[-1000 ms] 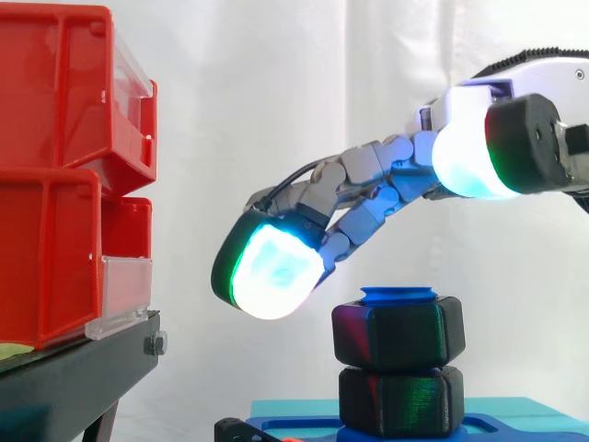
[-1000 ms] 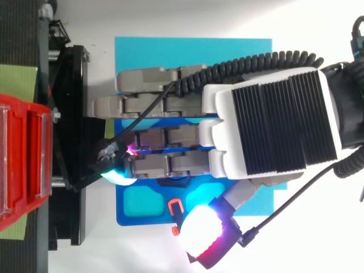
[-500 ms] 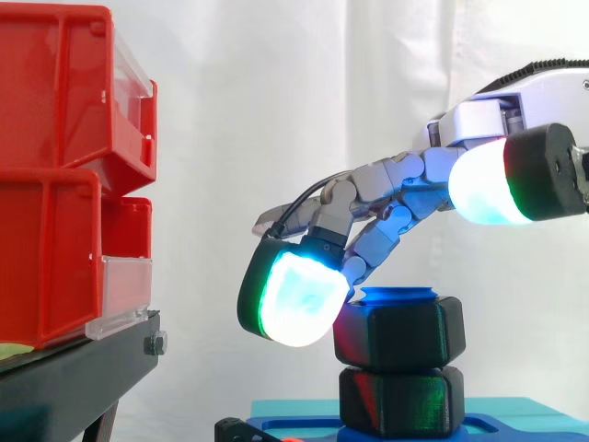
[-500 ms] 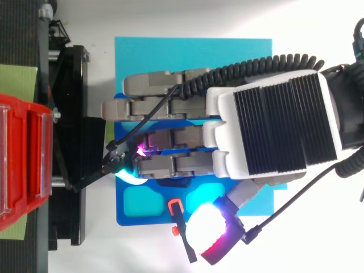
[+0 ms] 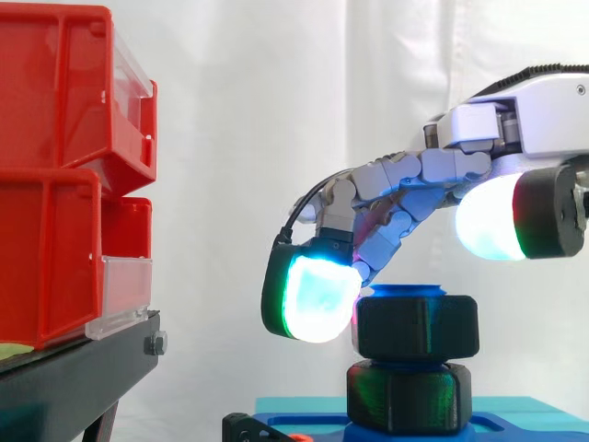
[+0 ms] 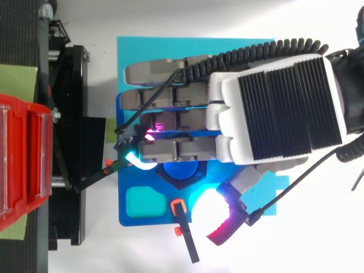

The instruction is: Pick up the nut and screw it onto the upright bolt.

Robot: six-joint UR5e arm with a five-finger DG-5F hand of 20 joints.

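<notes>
Nut [image 5: 416, 327] already on upright bolt [image 5: 400, 292], directly above black hex piece [image 5: 409, 398]. Hand [image 5: 479, 152] relaxed, grasps nothing; one fingertip [image 5: 317, 296] at nut's left face. Probably left: final turns.

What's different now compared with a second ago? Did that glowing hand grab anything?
The hand drew back to the right and lowered, bringing a glowing fingertip down beside the black nut on the blue bolt; the thumb is clear, so nothing is gripped. The nut looks turned and shifted slightly right. The red bins and black stand are unchanged.
</notes>
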